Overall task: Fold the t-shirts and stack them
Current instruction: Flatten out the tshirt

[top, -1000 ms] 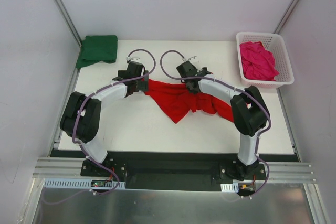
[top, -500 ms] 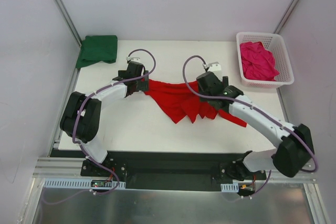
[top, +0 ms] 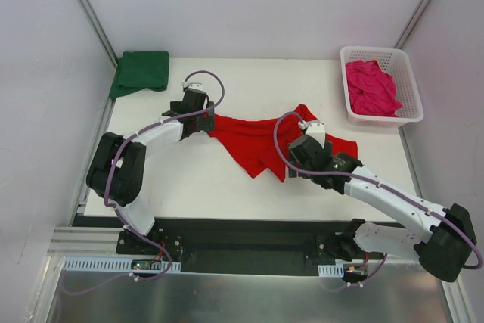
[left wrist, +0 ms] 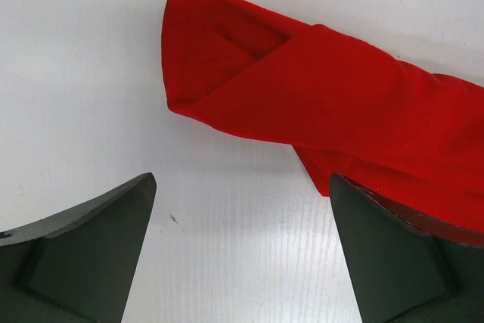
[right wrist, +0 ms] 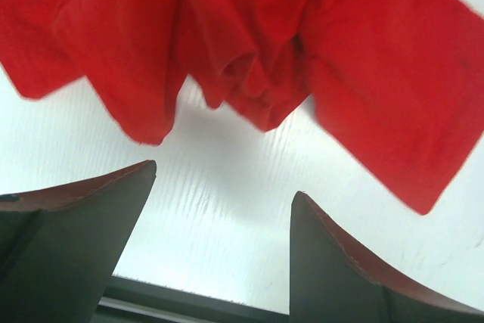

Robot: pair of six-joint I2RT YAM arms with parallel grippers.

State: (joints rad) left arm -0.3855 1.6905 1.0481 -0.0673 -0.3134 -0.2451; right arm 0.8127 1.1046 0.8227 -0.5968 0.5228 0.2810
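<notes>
The red t-shirt (top: 253, 140) lies crumpled and partly spread across the middle of the table. My left gripper (top: 205, 122) is open and empty at the shirt's left end; in the left wrist view (left wrist: 242, 183) a folded red corner (left wrist: 302, 88) lies just ahead of the fingers. My right gripper (top: 291, 167) is open and empty at the shirt's near right edge; in the right wrist view (right wrist: 224, 179) red folds (right wrist: 249, 51) show just beyond the fingertips. The dark green t-shirt (top: 141, 72) lies folded at the back left. The magenta-pink t-shirt (top: 371, 87) lies bunched in the basket.
The white lattice basket (top: 378, 52) stands at the back right corner. The right arm's elbow (top: 452, 240) reaches out past the table's near right corner. The table's near edge (right wrist: 189, 304) shows as a dark strip close behind the right fingers.
My right gripper has moved from above the shirt's middle toward the near right, its elbow swinging out to the right. The shirt's right part now lies spread further back. The left arm has not moved.
</notes>
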